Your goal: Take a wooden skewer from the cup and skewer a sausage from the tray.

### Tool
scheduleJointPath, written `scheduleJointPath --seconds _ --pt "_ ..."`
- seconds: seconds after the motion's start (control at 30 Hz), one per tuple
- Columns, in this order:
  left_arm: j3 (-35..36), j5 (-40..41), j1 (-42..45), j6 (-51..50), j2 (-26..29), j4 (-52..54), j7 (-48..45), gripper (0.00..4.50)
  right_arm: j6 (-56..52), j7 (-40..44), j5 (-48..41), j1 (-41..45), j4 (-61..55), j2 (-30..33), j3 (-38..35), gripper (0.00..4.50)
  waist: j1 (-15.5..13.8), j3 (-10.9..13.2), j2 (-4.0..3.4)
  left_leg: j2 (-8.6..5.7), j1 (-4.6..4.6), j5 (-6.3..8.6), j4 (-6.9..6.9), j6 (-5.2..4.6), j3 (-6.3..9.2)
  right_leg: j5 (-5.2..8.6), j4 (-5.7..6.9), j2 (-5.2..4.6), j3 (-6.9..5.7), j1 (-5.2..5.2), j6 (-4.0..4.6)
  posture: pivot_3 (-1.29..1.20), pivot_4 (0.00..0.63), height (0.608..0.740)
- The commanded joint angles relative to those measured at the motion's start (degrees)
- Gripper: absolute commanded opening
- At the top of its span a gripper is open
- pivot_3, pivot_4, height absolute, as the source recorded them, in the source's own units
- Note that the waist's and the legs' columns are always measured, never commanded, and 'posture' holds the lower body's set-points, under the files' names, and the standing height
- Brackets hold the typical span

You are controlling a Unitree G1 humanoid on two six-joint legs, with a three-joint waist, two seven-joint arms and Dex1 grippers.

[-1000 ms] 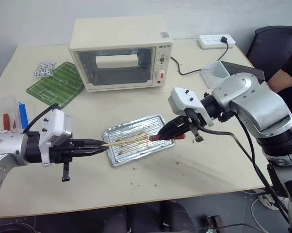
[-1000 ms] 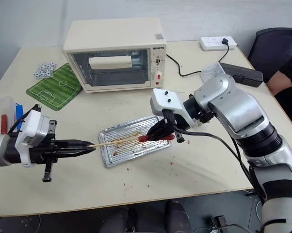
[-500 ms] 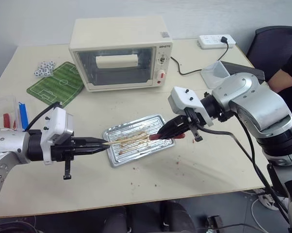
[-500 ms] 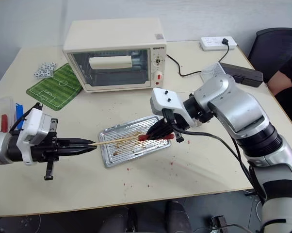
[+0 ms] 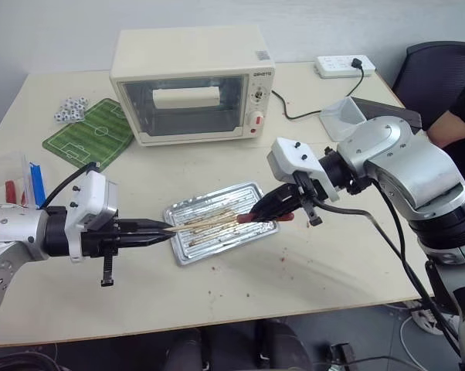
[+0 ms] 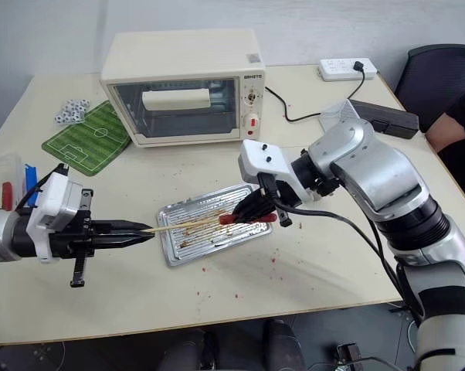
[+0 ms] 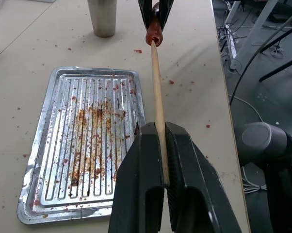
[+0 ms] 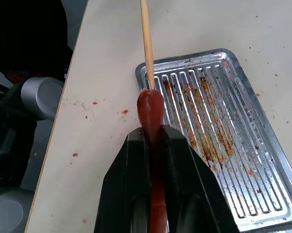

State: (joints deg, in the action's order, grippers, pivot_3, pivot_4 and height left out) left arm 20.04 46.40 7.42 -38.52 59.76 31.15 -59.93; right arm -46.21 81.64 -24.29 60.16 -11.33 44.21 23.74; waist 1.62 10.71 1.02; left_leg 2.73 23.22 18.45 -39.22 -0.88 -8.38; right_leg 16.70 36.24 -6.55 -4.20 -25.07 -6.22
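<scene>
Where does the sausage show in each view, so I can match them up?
Left eye: sausage right of centre, clamped in the right gripper over the tray's right end.
Right eye: just right of centre.
Left wrist: top centre, at the skewer's tip.
Right wrist: centre, between the fingers.
Shared landmark: the tray.

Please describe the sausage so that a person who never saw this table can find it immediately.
In front of the cream toaster oven lies a ribbed metal tray. Just above its right end, the right gripper holds the sausage, slim and bright red, and the wooden skewer meets its tip.
</scene>
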Motion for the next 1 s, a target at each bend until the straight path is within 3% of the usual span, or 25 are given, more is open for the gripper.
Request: scheduleJointPath --seconds 0.03,0.57,0.87,1.0 --pt "-0.9 -0.4 1.5 1.4 -0.1 1.0 -0.3 0.00 -0.3 -0.6 -1.4 0.4 -2.2 -0.3 -2.9 0.21 0.0 0.0 0.00 0.00 0.00 0.00 0.00 0.00 0.00 0.00 0.00 0.00 0.00 0.00 0.00 0.00 0.150 0.740" --pt "-10.5 -5.0 9.4 3.6 -4.0 -1.4 0.2 0.00 -2.9 -0.9 -3.4 1.0 -5.3 -1.8 -2.9 0.21 -0.1 0.0 0.01 -0.05 0.00 0.00 -0.13 0.00 -0.02 0.00 0.18 0.00 -0.01 -0.01 0.00 0.00 0.150 0.740" --pt "-4.3 -6.0 3.4 2.9 -5.6 -0.1 4.6 0.00 -3.1 -4.3 -2.4 3.2 -0.7 -1.6 -6.8 2.85 0.0 0.0 0.01 -0.02 -0.01 0.00 -0.17 0.00 -0.07 0.00 0.26 -0.01 -0.01 -0.08 0.01 0.00 0.150 0.740" --pt "0.1 -5.7 -1.8 2.4 -7.8 3.1 9.3 0.00 -4.2 -7.7 -3.0 6.2 3.3 -2.8 -10.2 2.85 0.0 0.0 0.01 0.06 0.00 0.00 -0.20 0.00 -0.06 0.00 0.30 -0.02 0.00 -0.10 0.01 0.00 0.150 0.740"
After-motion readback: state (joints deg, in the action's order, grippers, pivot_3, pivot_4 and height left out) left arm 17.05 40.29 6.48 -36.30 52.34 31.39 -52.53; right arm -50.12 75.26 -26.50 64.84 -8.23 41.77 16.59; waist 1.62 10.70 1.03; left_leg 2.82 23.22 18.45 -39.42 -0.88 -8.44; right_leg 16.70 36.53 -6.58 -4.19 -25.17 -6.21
